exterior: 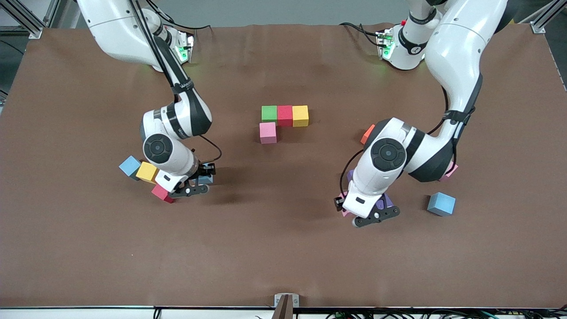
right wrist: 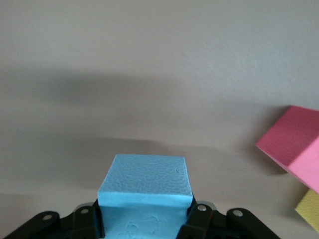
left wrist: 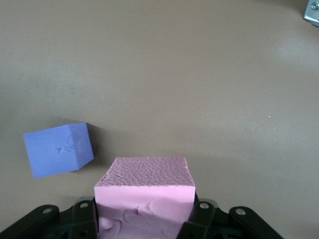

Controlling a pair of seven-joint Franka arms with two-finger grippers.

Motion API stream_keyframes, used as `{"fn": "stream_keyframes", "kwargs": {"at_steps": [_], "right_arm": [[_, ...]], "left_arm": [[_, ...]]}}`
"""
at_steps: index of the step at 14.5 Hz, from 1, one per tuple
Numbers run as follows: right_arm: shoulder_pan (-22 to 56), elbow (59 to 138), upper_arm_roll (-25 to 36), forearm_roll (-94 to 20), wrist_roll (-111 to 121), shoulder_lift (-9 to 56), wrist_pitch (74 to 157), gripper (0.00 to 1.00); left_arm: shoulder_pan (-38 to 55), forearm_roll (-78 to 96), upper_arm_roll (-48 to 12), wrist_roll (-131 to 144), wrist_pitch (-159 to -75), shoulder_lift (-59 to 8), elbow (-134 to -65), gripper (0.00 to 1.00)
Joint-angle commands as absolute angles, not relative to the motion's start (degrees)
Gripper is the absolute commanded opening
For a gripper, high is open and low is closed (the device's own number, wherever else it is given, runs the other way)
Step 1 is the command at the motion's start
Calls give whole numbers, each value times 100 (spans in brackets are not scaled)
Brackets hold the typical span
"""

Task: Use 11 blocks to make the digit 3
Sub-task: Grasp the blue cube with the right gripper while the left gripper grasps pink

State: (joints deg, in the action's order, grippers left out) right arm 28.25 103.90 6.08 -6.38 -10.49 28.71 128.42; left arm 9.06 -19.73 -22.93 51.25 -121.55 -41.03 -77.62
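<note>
Your left pincer clamps a pebbly pink block; right pincer clamps a light-blue block, both bottom-center of their wrist views.

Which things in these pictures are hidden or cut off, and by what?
- Orange cube, front view: mostly hidden by the left arm.
- Purple cubes, front view: largely covered by the left gripper.
- Pink cube near the left arm's elbow: only a corner shows.
- Pink block in the left gripper, left wrist view: lower part cut off by the edge.
- Light blue block in the right gripper: same.
</note>
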Motion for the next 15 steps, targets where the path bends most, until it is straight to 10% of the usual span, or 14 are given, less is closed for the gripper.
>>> {"fn": "stream_keyframes", "kwargs": {"at_steps": [1, 15], "right_arm": [[3119, 9837, 615, -650, -1563, 3224, 12727, 29], [4578, 9157, 606, -958, -2681, 4113, 12849, 30]], "left_arm": [[905, -1978, -2312, 5159, -12041, -3947, -7849, 0], [879, -1819, -2285, 5150, -11584, -3639, -7849, 0]]}}
